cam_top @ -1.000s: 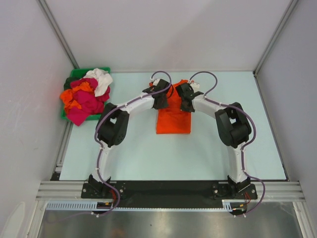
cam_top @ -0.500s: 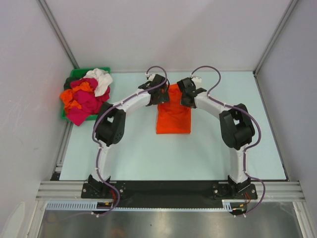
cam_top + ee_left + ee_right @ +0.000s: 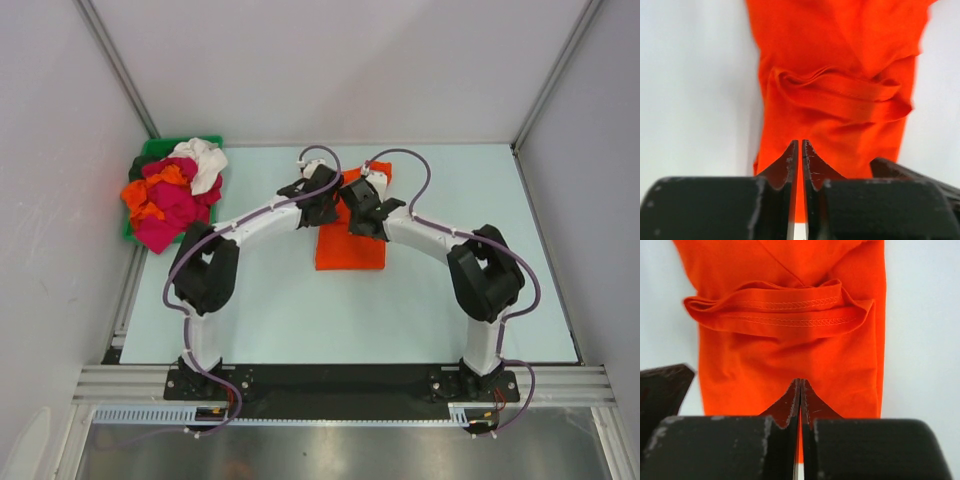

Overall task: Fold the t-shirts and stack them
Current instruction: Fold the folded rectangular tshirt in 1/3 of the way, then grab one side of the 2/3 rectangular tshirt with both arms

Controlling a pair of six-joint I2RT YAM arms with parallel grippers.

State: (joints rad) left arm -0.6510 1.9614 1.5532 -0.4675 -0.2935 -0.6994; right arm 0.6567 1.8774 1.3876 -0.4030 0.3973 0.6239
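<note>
The orange t-shirt (image 3: 350,245) lies as a folded long strip in the middle of the table. My left gripper (image 3: 320,203) and right gripper (image 3: 360,215) hang close together over its far half. In the left wrist view the gripper (image 3: 800,142) has its jaws shut to a thin slit with orange cloth (image 3: 835,90) showing in it. In the right wrist view the gripper (image 3: 800,381) is shut the same way over the shirt (image 3: 790,355). A stitched hem fold (image 3: 785,310) crosses the shirt just beyond the tips. More orange, magenta and white t-shirts (image 3: 172,195) are heaped at the far left.
The heaped shirts spill out of a green bin (image 3: 160,150) at the far left corner. Grey walls close the table on the left, back and right. The pale table top (image 3: 450,300) surrounds the orange shirt.
Both grippers stayed over the shirt, rose a little and came closer together, the right one shifting left. The shirt's near edge stayed in place.
</note>
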